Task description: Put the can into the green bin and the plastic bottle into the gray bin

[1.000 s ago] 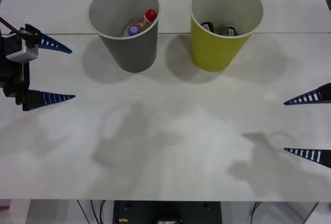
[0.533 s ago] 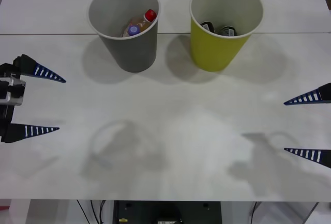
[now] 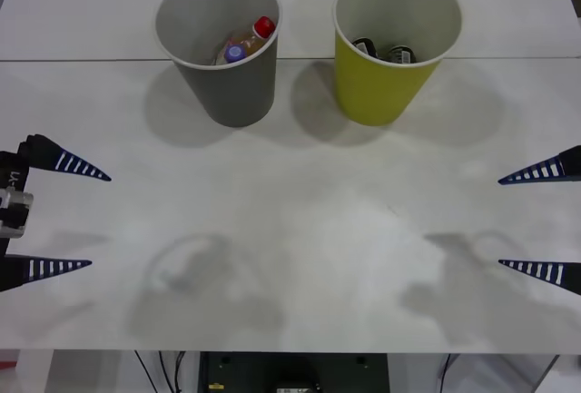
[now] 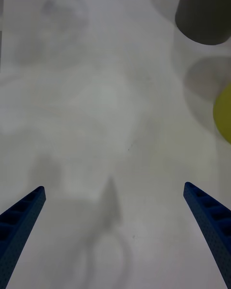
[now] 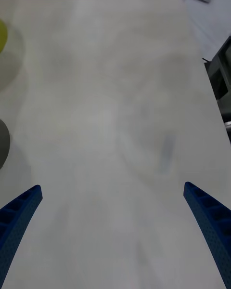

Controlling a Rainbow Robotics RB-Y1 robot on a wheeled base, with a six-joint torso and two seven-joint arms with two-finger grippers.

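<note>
Since a second ago the left gripper (image 3: 77, 218) has drawn back from beside the gray bin toward the near left edge of the white worktop (image 3: 300, 221), and its blue ribbed fingers (image 3: 71, 164) now point inward across the bare surface with the jaws spread wide and holding nothing. On the right, the right gripper (image 3: 536, 221) has not shifted; it sits at the right edge of the worktop, jaws likewise released and empty.

At the far side stand two large tapered cup-shaped bins, well apart from both grippers. On the left is the dark gray bin with a lighter gray inside (image 3: 218, 48), and within it lie plastic bottles, one with a red cap (image 3: 263, 26) and one with a purple cap (image 3: 235, 52). Just beside it on the right is the yellow-green bin with a pale inside (image 3: 396, 44); small dark-looking drink cans (image 3: 399, 52) rest at its bottom, too dim to tell which is the silver one.

From the right wrist, the gray bin's wall (image 4: 204, 12) and a sliver of the green bin (image 4: 224, 113) appear beyond the parted fingers.
</note>
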